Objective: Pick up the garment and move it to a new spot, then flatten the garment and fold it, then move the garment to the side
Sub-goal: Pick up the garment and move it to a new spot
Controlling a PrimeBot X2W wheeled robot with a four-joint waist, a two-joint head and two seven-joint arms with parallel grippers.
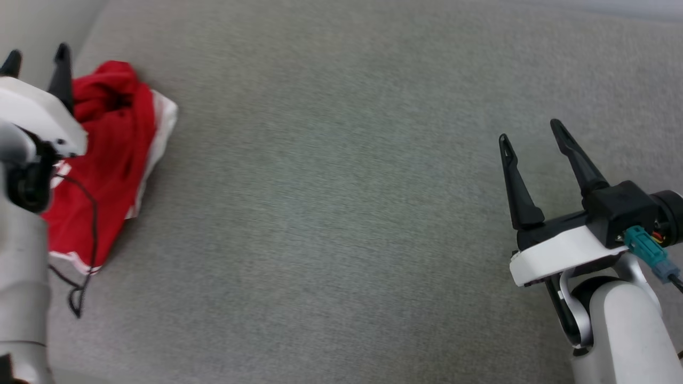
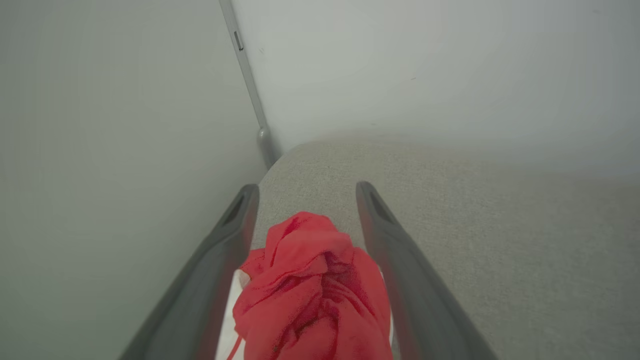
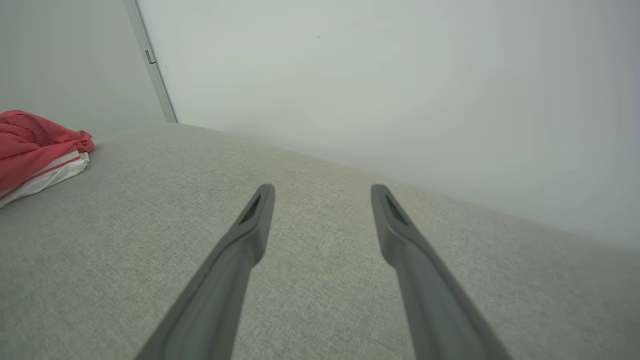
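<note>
Crumpled bright red soft T-shirt with white trim (image 1: 112,144) sits bunched at the far left of the grey fabric surface (image 1: 341,213). Left gripper (image 1: 37,52) is spread wide, fingers straddling it, not clamped. Right gripper (image 1: 529,130) is wide open too, empty, well apart.

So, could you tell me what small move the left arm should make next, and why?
Probably lower the left gripper and close on the garment: its jaws are open with the crumpled bunch between them in the wrist view, not yet gripped.

Soft red cloth garment (image 1: 114,160); matt, coarse-woven grey fabric surface (image 1: 341,213).
</note>
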